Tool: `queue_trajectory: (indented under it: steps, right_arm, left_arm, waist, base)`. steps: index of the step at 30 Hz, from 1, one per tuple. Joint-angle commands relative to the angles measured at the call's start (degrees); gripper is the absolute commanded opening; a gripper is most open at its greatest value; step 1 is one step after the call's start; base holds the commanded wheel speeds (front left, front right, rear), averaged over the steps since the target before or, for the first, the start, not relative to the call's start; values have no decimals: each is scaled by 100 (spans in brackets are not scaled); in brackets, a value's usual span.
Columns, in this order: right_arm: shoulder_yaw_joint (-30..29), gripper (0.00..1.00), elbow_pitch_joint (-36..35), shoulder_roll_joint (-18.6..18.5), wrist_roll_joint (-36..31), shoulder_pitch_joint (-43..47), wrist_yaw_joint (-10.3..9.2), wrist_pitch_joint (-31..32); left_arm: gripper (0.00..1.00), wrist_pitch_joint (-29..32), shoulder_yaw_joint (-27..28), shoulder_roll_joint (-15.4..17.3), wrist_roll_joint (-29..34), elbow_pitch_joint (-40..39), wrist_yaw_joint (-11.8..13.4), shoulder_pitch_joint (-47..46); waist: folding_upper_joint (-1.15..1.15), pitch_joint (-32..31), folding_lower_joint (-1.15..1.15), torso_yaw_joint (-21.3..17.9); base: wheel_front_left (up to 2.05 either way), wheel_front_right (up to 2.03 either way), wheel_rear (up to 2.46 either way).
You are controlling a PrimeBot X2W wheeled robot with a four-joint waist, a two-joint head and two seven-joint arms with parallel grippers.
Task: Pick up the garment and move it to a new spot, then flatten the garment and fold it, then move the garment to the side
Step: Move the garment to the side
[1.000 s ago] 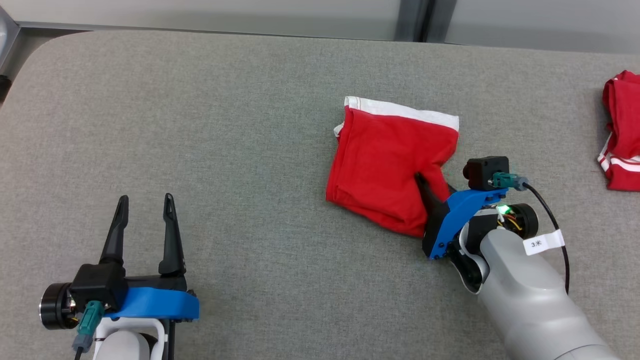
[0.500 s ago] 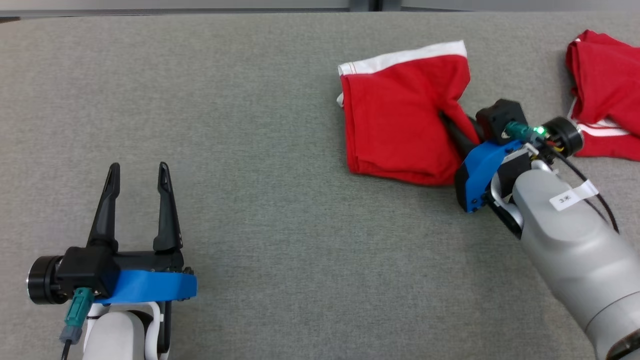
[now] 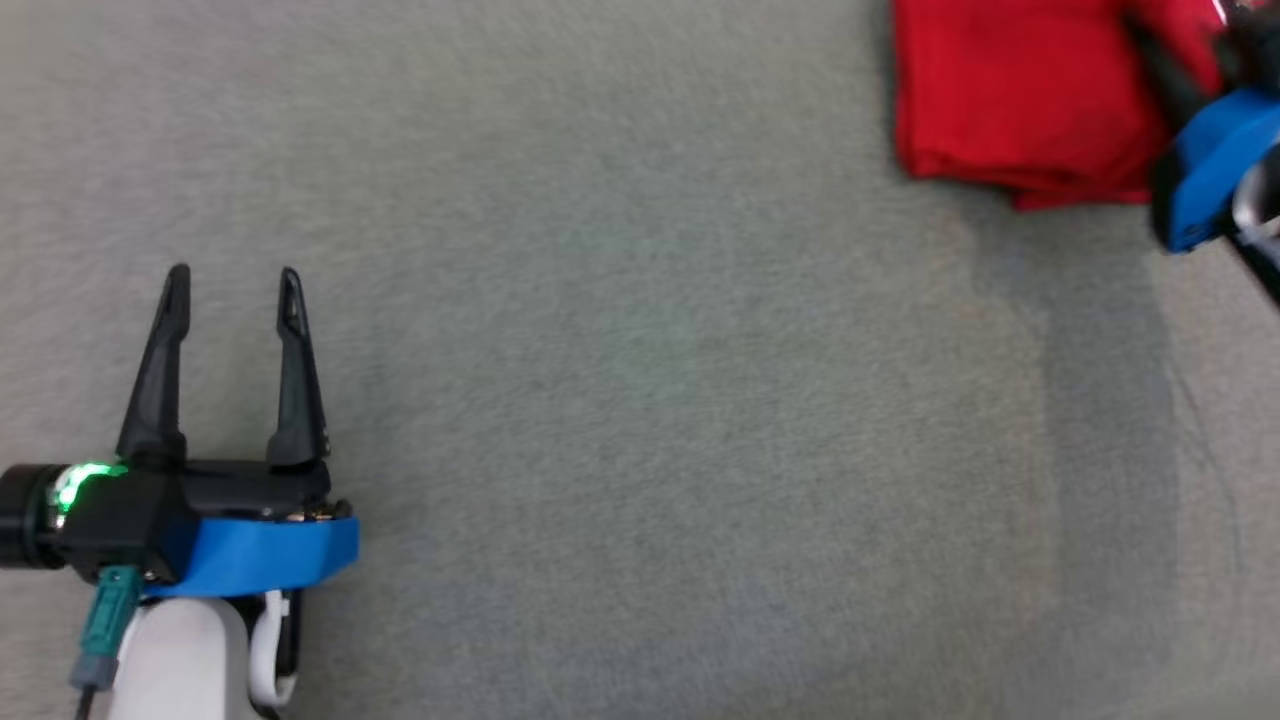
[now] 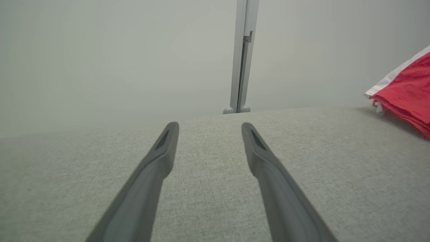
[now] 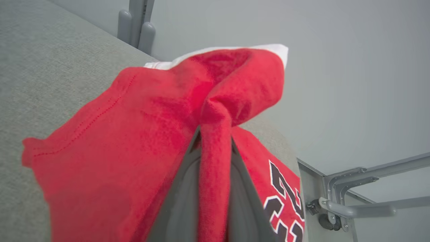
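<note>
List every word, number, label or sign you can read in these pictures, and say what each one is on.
Black characters edged in white on the red cloth right of the right gripper: cut off, perhaps numerals, not readable for sure.
Whether that cloth belongs to the held garment, I cannot tell.
No other text on the garment, table or left gripper.

The garment (image 3: 1010, 100) is bright red with a white band along one edge and red stitching near its hem. The printed cloth (image 5: 285, 198) beside it is red too, with black characters edged in white. The tabletop (image 3: 640, 400) is a speckled grey weave. The left gripper (image 3: 235, 285) has black fingers, a blue bracket, a green light and a teal plug. The right gripper (image 5: 215, 141) has dark grey fingers.
</note>
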Motion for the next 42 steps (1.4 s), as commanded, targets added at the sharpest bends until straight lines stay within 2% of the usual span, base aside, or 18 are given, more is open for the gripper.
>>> queue_trajectory:
  steps: [1, 5, 9, 16, 20, 21, 22, 29, 35, 39, 42]
  right_arm:
    - [1, 0, -88, -197, 182, -199, -2, 1]
    - [56, 0, -173, -636, 484, -435, -1, 139]
    - [164, 0, -170, -882, 650, -609, -1, 279]
    - [283, 0, 128, -943, 669, -883, -2, 424]
    - [309, 0, 583, -726, 558, -1037, -1, 497]
    - [278, 44, 676, -686, 529, -1086, -1, 455]
    - [247, 100, 804, -649, 504, -1099, -1, 448]
    - [162, 100, 1404, -397, 202, -1297, -1, 169]
    - [-54, 100, 1619, -273, 38, -1363, -1, -267]
    - [-343, 100, 1416, -133, -4, -1198, -1, -418]
    - [-846, 100, 710, -44, -20, -884, -1, -422]
  left_arm:
    - [100, -25, 2, 96, 54, -123, -2, -97]
    - [100, -18, -46, 228, 123, -379, -20, -205]
    - [100, 81, -61, 316, 175, -668, -17, -247]
    - [100, 204, -74, 411, 178, -981, -23, -315]
    - [100, 219, -61, 453, 147, -1028, -6, -316]
    - [100, 218, -61, 452, 139, -1036, 4, -309]
    - [100, 218, -57, 456, 128, -1040, 17, -300]
    - [100, 192, -47, 458, 73, -981, 82, -294]
    - [100, 116, -52, 390, -7, -772, 134, -164]
    - [100, 55, -2, 340, -93, -576, 203, -14]
    - [100, 17, 32, 308, -153, -443, 239, 97]
  waist:
    - [-1, 119, -1, -135]
    - [-1, 368, -1, -355]
    - [-1, 544, -1, -459]
    - [-1, 751, -1, -486]
    - [-1, 846, -1, -446]
    - [-1, 856, -1, -436]
    - [-1, 862, -1, -428]
    - [-1, 817, -1, -370]
    - [-1, 532, -1, -272]
    - [-1, 195, -1, -209]
    - [-1, -79, -1, -162]
  base:
    - [0, 0, 0]
    - [0, 0, 0]
    - [0, 0, 0]
    - [0, 0, 0]
    - [0, 0, 0]
    - [0, 0, 0]
    - [0, 0, 0]
    - [0, 0, 0]
    - [0, 0, 0]
    - [0, 0, 0]
    - [0, 0, 0]
